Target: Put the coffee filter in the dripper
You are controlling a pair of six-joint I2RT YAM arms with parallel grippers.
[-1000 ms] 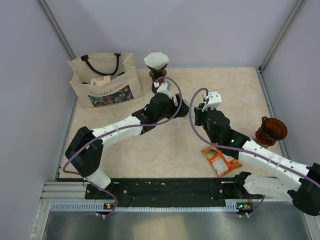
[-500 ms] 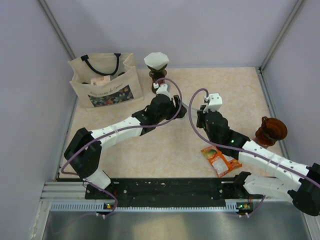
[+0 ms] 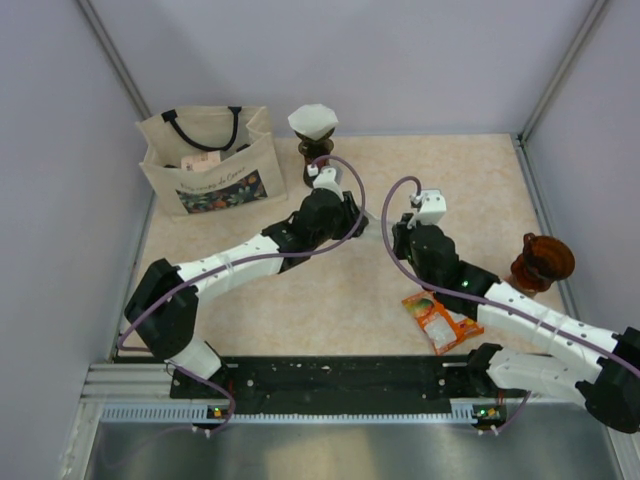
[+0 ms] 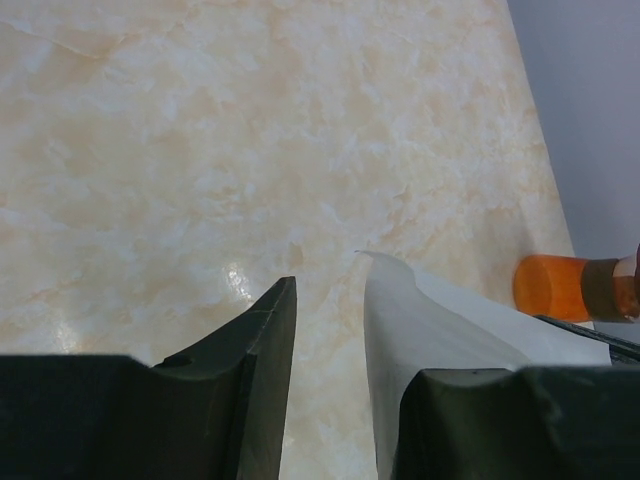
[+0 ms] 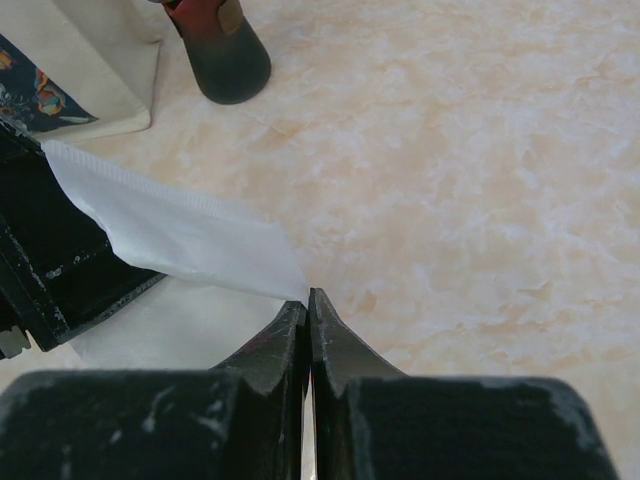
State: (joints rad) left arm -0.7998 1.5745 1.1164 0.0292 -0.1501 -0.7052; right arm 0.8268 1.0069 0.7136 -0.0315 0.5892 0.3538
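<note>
The white coffee filter (image 3: 372,228) hangs between my two grippers over the middle of the table. My right gripper (image 3: 393,230) is shut on one corner of it; the wrist view shows the filter (image 5: 180,235) spreading left from the closed tips (image 5: 308,295). My left gripper (image 3: 355,218) is open, and the filter (image 4: 420,330) lies against the inner face of its right finger, with bare table showing in the gap (image 4: 330,300). A dark dripper (image 3: 313,150) with a white filter in its cone stands at the back. A red-brown translucent dripper (image 3: 540,262) stands at the right edge.
A beige tote bag (image 3: 205,165) stands at the back left, next to the back dripper's dark base (image 5: 222,55). An orange snack packet (image 3: 435,320) lies near the front under my right arm. Grey walls close in the table on three sides.
My right gripper has shifted slightly toward the front with the filter corner. The left arm has edged left. The filter stays between the two grippers.
</note>
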